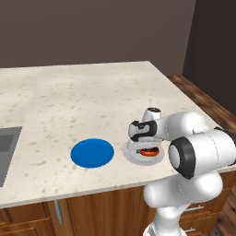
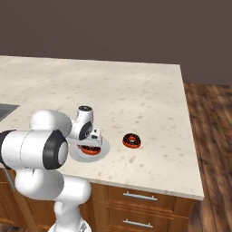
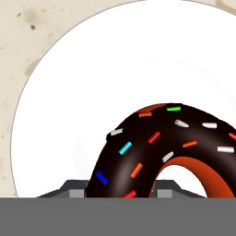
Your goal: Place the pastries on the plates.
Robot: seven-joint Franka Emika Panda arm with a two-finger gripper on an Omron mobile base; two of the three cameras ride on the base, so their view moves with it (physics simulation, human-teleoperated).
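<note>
One chocolate-iced doughnut [image 3: 161, 152] with coloured sprinkles lies on the grey-white plate [image 3: 69, 92]; the second doughnut [image 2: 132, 141] sits on bare counter near it; the blue plate [image 1: 92, 153] lies flat, unoccupied.

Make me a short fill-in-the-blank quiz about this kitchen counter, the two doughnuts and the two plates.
1. The chocolate-iced ring doughnut under the gripper lies over the round ____ plate.
2. The flat round bright blue plate holds ____ doughnuts.
3. The second chocolate-iced doughnut lies directly on the speckled ____, apart from both plates.
4. Seen from the hand, the doughnut's dark icing carries coloured ____.

Missing words: white; no; counter; sprinkles
</note>
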